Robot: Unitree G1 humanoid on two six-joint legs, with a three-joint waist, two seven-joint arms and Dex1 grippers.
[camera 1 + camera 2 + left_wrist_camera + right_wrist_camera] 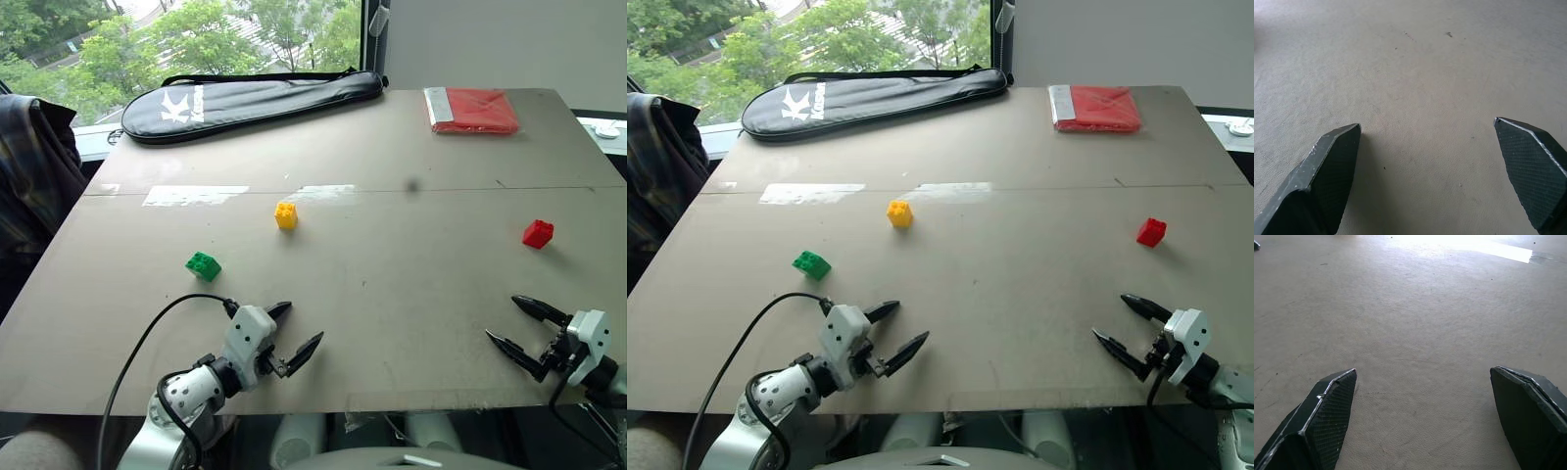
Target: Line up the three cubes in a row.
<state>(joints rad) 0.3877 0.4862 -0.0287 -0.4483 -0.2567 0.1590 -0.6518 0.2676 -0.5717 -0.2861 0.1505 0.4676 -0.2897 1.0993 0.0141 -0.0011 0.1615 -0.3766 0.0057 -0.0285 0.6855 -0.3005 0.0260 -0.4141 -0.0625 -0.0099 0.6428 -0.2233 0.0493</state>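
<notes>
**Cubes scattered, both hands empty**

Head views: green cube (203, 264) near the desk's (392, 294) left edge, yellow cube (285, 214) mid-desk, red cube (537, 233) near the right edge, all well apart. Left gripper (294, 338) and right gripper (517, 328) at the near edge, fingers wide, holding nothing.

Wrist views: bare desk between spread fingers (1327, 166).

Risk: studded cubes could tip or skid off-line if pinched off-centre.

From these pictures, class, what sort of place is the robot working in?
Probably an indoor workroom or lab beside a window: a large bare table holds toy cubes, a black racket bag lies at its far edge, and green trees show through the glass behind it.
</notes>
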